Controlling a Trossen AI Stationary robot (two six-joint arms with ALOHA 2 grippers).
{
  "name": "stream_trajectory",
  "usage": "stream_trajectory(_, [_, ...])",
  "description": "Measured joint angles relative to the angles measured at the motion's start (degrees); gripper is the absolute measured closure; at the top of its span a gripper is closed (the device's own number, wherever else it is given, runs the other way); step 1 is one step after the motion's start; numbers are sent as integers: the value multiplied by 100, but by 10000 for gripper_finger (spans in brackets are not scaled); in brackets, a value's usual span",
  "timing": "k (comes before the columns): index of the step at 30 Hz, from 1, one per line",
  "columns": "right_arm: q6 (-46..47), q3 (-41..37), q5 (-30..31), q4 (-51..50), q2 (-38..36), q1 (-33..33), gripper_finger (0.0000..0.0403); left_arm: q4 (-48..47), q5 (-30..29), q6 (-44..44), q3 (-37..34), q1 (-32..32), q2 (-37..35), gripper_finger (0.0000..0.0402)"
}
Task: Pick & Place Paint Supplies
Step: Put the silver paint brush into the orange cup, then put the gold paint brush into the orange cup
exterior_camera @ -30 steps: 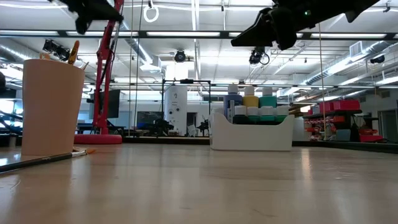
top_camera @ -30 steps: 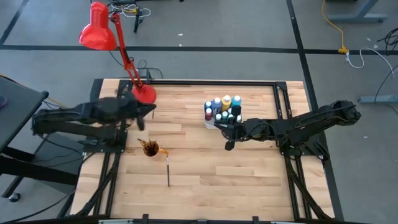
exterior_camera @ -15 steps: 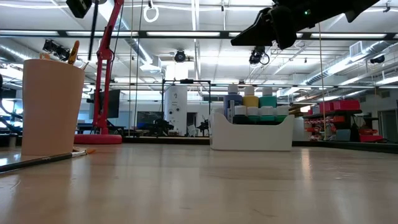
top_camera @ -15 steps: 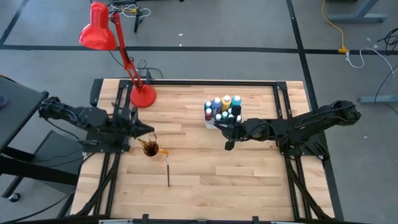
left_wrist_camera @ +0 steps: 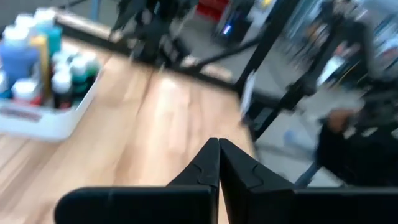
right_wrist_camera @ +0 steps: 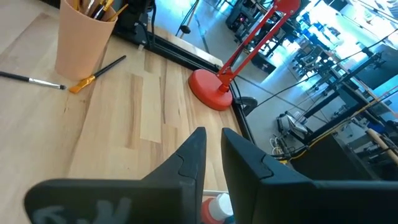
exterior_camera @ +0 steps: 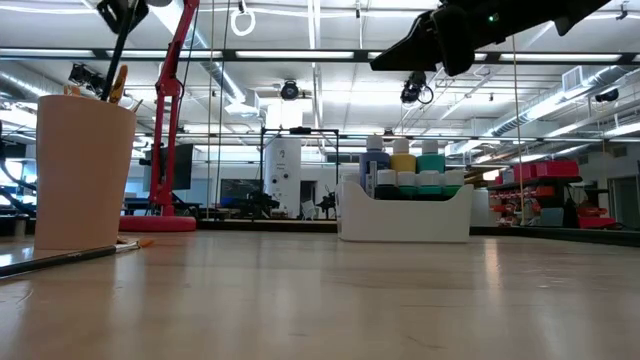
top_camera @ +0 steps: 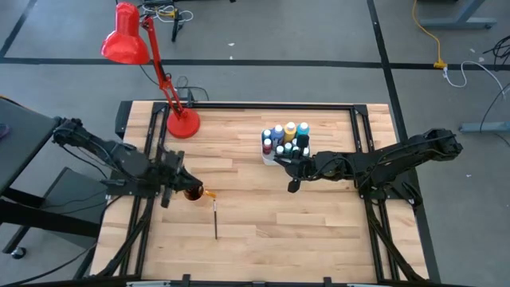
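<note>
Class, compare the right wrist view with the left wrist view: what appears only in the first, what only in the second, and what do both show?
Only the right wrist view shows the orange cup of brushes, two loose paintbrushes beside it, both dark-handled and one orange-tipped, and the red desk lamp's base. Only the left wrist view shows the blue and yellow paint bottles in the white rectangular tray. Both show the wooden tabletop, part of the tray and that arm's own dark fingers: the left gripper shut, the right gripper slightly parted.
</note>
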Motion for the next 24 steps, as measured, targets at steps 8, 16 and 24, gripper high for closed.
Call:
stream_trajectory(8, [84, 0, -177, 41, 2, 0, 348, -792, -477, -220, 4, -94, 469, 386])
stream_trajectory(16, [146, 0, -788, 380, 2, 0, 348, -851, -494, -309, 4, -94, 1047, 359])
stream_trajectory(24, [527, 0, -853, 908, 2, 0, 348, -709, -530, -267, 4, -94, 1165, 345])
